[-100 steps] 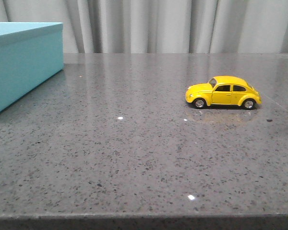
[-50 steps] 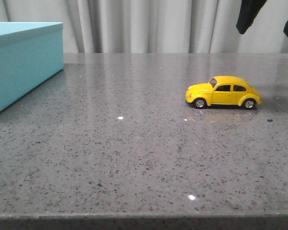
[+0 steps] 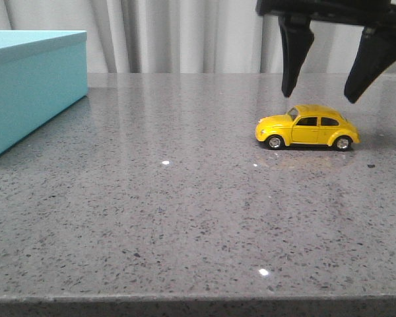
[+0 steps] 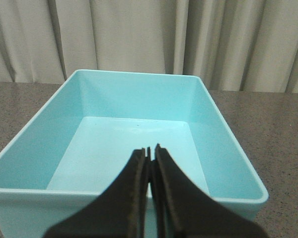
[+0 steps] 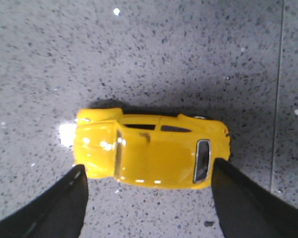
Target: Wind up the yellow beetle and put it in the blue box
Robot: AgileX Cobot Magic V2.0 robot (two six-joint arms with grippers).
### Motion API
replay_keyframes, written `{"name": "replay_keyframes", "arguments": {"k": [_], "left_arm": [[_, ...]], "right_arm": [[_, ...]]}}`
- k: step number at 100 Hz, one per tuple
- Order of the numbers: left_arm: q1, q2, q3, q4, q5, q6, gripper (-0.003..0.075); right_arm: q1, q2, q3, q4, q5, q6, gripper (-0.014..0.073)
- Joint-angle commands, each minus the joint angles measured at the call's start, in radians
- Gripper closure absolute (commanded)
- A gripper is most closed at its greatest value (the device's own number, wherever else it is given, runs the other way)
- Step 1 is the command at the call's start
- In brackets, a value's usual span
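right gripper point(image 3: 322, 92) wide open, empty, directly above yellow beetle point(image 3: 307, 127) | beetle on table point(image 3: 185, 198), long axis across finger gap | left gripper point(image 4: 150, 154) closed, empty, pointing towards blue box point(image 4: 64, 94) | right arm nearer

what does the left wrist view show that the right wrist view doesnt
Only the left wrist view shows the blue box, open and empty inside, the curtain behind it, and the left gripper shut. Only the right wrist view shows the beetle from above, with the right gripper open, one finger off each end of the car. Both show the grey speckled table.
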Motion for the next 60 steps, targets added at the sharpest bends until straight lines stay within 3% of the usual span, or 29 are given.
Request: {"name": "replay_keyframes", "arguments": {"k": [1,60], "left_arm": [[-0.001,0.014,-0.030,-0.011,-0.077,-0.006,0.0739],[-0.001,0.014,-0.030,-0.011,-0.075,-0.006,0.0739]], "right_arm": [[-0.001,-0.026,-0.036,-0.005,-0.011,0.010,0.0066],[-0.001,0.040,-0.036,-0.029,-0.006,0.035,0.0066]]}}
